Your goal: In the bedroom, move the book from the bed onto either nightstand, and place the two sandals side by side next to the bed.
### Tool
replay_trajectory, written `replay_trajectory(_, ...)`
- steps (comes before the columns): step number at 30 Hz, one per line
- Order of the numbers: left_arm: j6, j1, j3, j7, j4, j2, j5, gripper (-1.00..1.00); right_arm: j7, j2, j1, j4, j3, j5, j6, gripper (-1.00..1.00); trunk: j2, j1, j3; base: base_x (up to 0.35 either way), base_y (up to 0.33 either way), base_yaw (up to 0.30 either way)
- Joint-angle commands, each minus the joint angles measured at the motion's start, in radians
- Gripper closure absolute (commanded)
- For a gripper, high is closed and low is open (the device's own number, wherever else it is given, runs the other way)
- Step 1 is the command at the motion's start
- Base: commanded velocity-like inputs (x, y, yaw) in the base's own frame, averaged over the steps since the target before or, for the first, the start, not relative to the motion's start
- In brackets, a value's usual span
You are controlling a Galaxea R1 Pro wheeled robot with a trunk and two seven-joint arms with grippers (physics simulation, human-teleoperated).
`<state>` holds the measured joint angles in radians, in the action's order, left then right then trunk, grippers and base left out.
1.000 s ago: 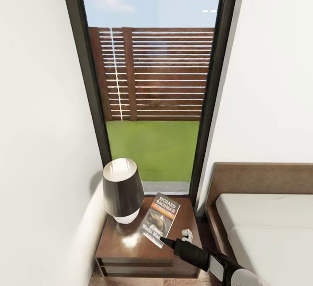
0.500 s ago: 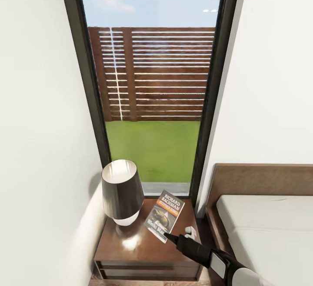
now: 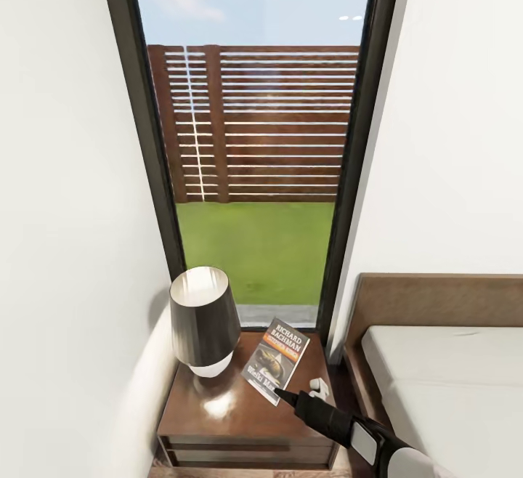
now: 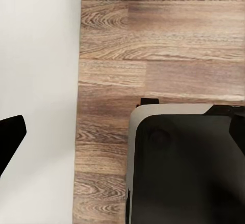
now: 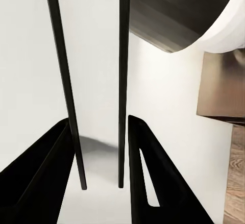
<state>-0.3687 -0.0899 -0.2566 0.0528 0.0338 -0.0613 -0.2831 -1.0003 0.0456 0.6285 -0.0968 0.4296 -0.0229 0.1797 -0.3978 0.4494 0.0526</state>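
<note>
Head view, from the left: a white wall, then a lamp point(image 3: 205, 320) with a dark shade standing at the back left of the nightstand point(image 3: 218, 416). Just beside the lamp, the book point(image 3: 276, 359) is held above the glossy top, cover up, tilted. The right gripper point(image 3: 285, 395) holds the book at its near corner. A small white object point(image 3: 317, 389) rests near the nightstand's right edge. Behind stands the tall black-framed window point(image 3: 149, 144) showing a slatted fence point(image 3: 254, 123). Farther right lies the bed point(image 3: 443, 376). Right wrist view shows the jaws parted, holding the book. Left jaws: cannot tell.
</note>
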Motion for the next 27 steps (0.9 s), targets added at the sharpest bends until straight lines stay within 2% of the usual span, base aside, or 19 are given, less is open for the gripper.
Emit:
replay_trajectory(1,-0.003,-0.001,-0.009,0.004,0.000,0.000,-0.006,-1.00,-0.002,0.001,0.000,-0.001,0.003,-0.003,0.010,1.00,-0.002,0.001,0.002,0.000,0.000,0.000)
replay_trajectory(27,0.016,-0.016,-0.013,0.002,0.003,0.000,-0.006,-1.00,0.048,0.011,0.001,-0.003,0.000,-0.003,0.011,1.00,-0.002,0.001,0.002,0.000,0.000,0.000)
